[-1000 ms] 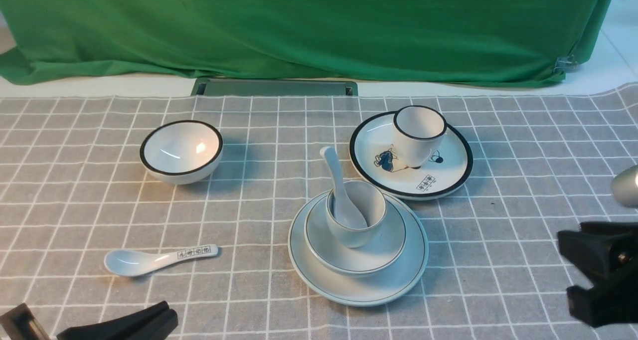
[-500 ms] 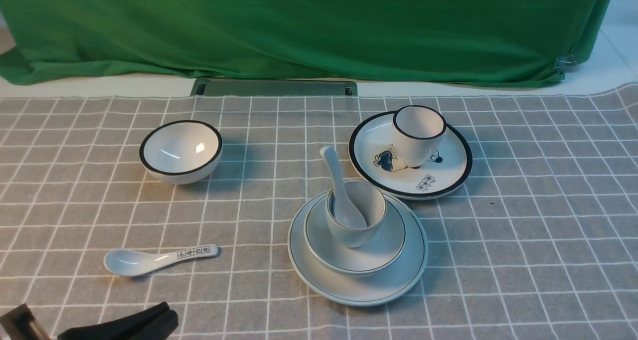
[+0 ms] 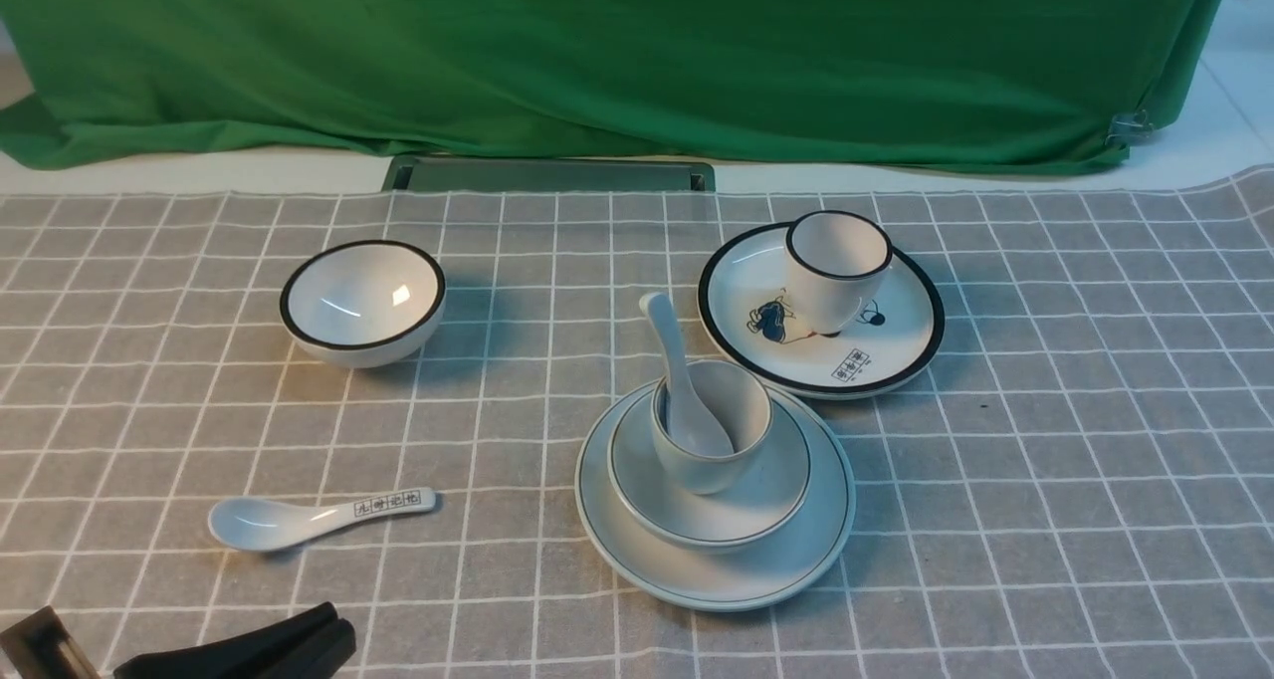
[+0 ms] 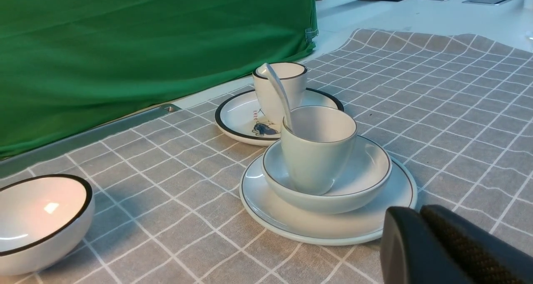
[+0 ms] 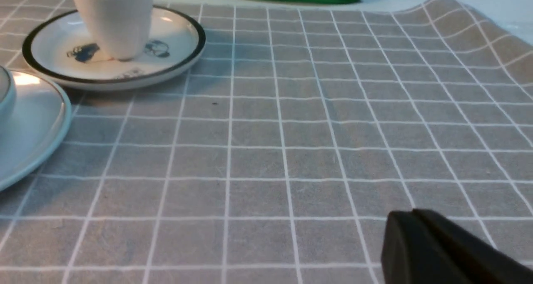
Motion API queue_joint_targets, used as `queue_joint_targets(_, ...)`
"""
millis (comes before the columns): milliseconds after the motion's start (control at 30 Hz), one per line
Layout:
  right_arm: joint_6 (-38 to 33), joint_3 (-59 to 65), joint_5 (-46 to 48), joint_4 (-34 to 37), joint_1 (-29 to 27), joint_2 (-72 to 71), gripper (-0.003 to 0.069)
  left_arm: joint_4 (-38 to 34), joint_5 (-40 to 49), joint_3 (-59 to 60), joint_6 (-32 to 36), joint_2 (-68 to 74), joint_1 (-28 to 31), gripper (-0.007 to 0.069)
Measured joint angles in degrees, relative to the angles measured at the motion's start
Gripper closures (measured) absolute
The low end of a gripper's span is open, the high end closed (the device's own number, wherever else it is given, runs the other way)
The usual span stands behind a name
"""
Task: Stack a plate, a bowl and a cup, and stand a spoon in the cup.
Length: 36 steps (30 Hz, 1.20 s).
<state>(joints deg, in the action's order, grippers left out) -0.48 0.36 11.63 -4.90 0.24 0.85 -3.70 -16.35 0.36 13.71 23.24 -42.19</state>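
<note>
Left hand (image 3: pixel 333 627) sits low in the bottom left corner of the front view, black fingers pressed together, clenched on nothing. In its own wrist view the same closed tips (image 4: pixel 420 217) fill the lower right corner, just short of the plate's rim. Right hand (image 5: pixel 412 217) is out of the front view; its wrist view shows it in the lower right corner, fingers shut tight, empty, over bare checked cloth (image 5: pixel 291 150).

Moving out to the stack, centre of the front view, slightly low: the plate (image 3: pixel 796 569) lies flat on the tabletop, the bowl (image 3: pixel 766 505) sits in it, the cup (image 3: pixel 742 410) stands upright in the bowl. The spoon (image 3: pixel 669 360) stands in the cup, scoop down inside, handle leaning up and toward the upper left, resting on the rim.

Just above and right of the stack, a black-rimmed plate (image 3: pixel 896 340) with a blue drawing, close to the pale plate's edge; whether the two touch, I cannot tell. A black-rimmed cup (image 3: pixel 836 271) stands on it.

Left of centre, well apart, a black-rimmed bowl (image 3: pixel 361 301). Lower left, a labelled spoon (image 3: pixel 309 518) lying flat, near the left hand.

A green cloth (image 3: pixel 597 52) hangs across the top of the frame.
</note>
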Motion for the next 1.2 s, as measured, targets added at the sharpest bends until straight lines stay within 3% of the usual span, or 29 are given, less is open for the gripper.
queue_joint_targets(1000, -1.0, 0.0, 1.9, 0.1, 1.1, -0.8, 0.0603, 0.1, -0.1, 0.0, 0.8, 0.0, 0.2, 0.0613)
queue_joint_targets(1067, -1.0, 0.0, 1.9, 0.1, 1.1, -0.8, 0.06, -0.8, -0.8, 0.0, 2.2, 0.0, 1.1, 0.0613)
queue_joint_targets(1200, -1.0, 0.0, 1.9, 0.1, 1.1, -0.8, 0.0592, -3.7, -4.7, 0.0, 2.5, -1.0, 13.2, 0.0613)
